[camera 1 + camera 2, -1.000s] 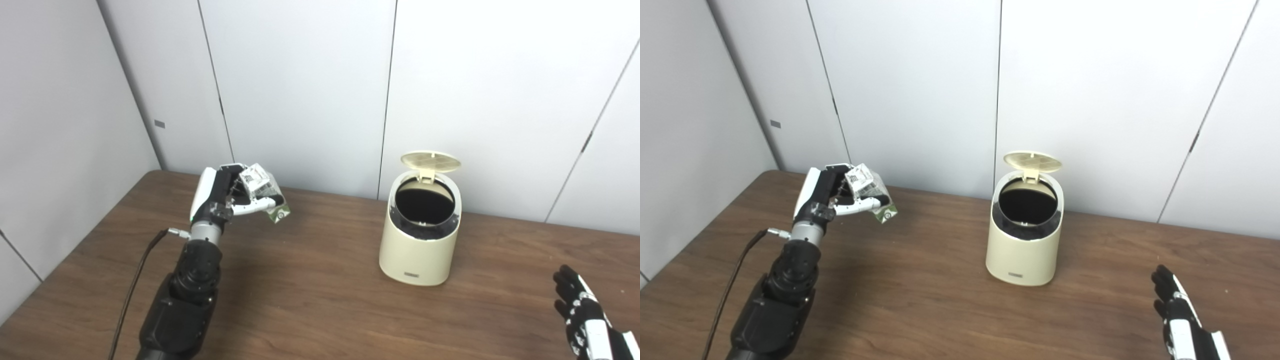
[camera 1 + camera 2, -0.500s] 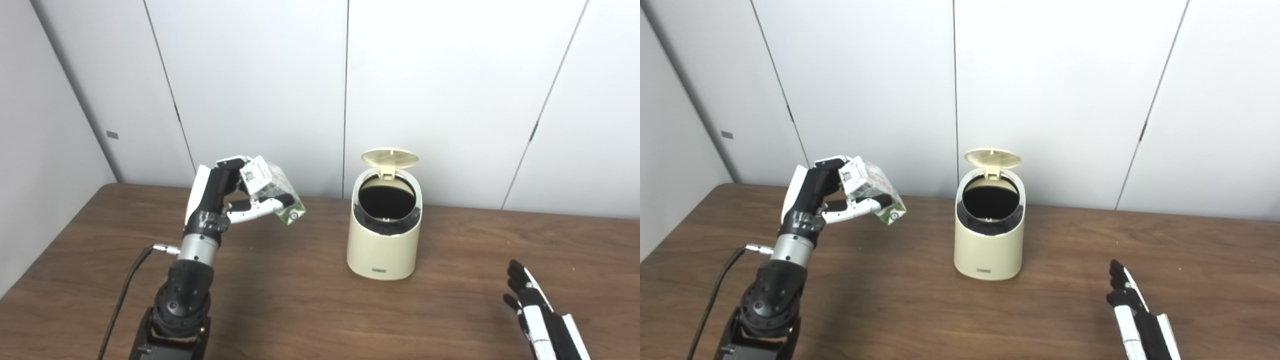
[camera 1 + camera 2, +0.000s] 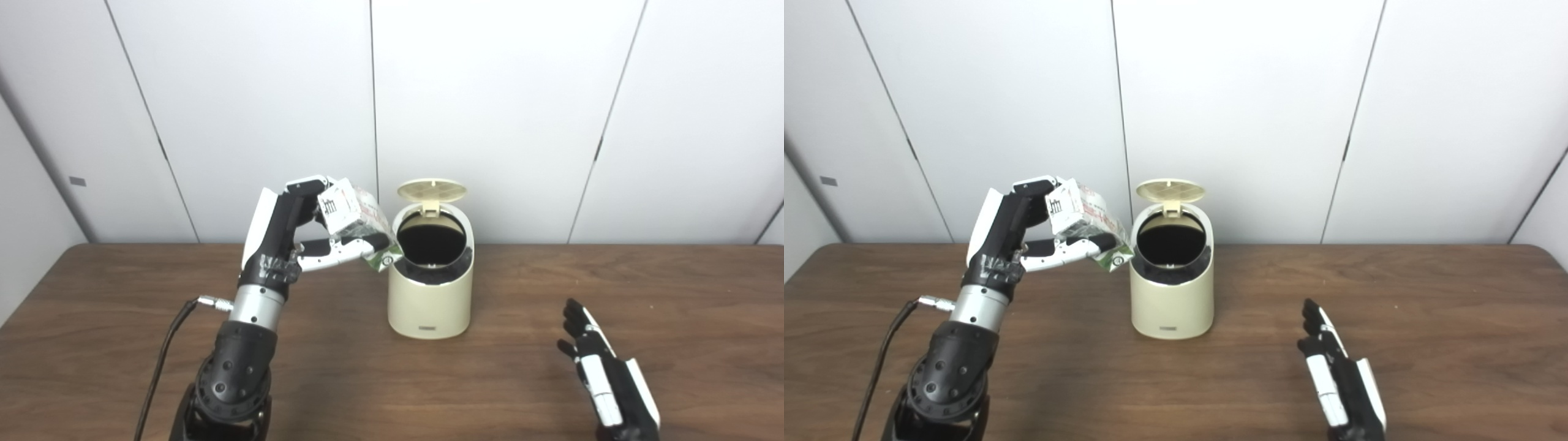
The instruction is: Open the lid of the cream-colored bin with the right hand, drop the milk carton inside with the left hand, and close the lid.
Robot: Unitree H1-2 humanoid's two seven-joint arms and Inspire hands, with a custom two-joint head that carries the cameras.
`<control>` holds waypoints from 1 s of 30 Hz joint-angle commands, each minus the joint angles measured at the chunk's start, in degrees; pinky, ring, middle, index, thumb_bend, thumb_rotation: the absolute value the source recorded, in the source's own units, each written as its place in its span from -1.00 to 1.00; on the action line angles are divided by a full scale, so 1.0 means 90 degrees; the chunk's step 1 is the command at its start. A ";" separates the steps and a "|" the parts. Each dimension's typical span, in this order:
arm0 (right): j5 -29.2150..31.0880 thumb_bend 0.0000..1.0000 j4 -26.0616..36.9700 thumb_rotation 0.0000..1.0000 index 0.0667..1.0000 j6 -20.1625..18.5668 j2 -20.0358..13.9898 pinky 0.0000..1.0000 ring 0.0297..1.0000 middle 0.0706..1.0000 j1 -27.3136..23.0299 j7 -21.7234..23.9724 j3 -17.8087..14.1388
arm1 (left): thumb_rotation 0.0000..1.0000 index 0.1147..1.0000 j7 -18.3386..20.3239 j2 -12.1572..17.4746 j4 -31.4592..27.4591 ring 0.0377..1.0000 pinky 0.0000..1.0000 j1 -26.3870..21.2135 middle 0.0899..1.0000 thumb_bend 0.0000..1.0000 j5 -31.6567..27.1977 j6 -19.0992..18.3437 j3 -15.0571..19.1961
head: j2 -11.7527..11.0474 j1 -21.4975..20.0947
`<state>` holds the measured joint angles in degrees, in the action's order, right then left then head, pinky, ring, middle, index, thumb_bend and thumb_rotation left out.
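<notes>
Two hands: left hand (image 3: 288, 233) grasps the milk carton (image 3: 355, 223), held tilted just beside the cream-colored bin (image 3: 432, 288); right hand (image 3: 603, 383) rests released over the worktop (image 3: 674, 294).
Lid (image 3: 431, 190): stands upright, mouth open.
Risk: carton's low corner likely clips the near rim, or a release short of the mouth lands it outside.
Hidden: bin's inside is dark; fingers behind the carton.
</notes>
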<state>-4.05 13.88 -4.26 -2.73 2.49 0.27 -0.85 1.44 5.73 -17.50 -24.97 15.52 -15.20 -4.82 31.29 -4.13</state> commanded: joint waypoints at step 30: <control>0.0036 0.31 0.0306 0.86 0.90 0.0229 0.0117 0.86 0.93 0.88 -0.0116 -0.0086 0.0001 | -1.00 -0.18 -0.1527 -0.0153 0.2597 -0.13 -0.21 -0.1324 -0.09 -0.04 0.1949 0.3888 -0.0577 | 0.0009 -0.0031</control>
<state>-4.41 14.95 -4.28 -2.10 2.45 -0.23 -0.73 -9.33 4.24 6.80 -32.92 31.88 15.91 -9.97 31.29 -4.39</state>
